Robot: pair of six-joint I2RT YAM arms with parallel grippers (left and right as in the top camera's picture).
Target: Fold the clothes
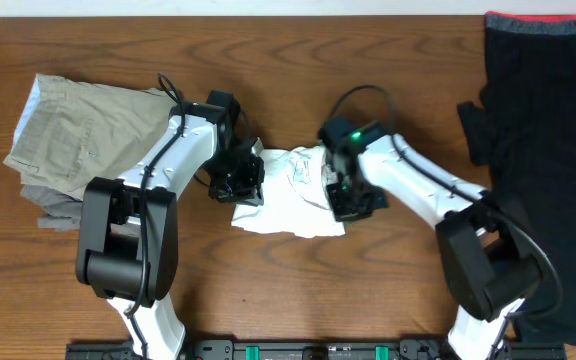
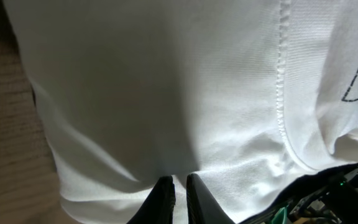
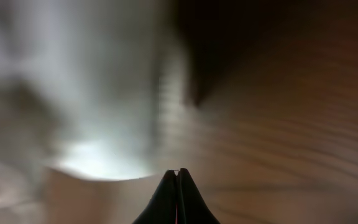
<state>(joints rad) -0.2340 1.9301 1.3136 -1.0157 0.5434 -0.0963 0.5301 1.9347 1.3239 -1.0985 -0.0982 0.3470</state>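
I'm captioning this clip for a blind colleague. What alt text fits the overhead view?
A crumpled white T-shirt lies at the centre of a wooden table, the left gripper at its left edge and the right gripper at its right. Folded khaki trousers lie far left; a black garment with a red edge lies far right.

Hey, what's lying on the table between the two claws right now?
The crumpled white T-shirt fills the stretch between the left claw and the right claw, as the overhead view shows.
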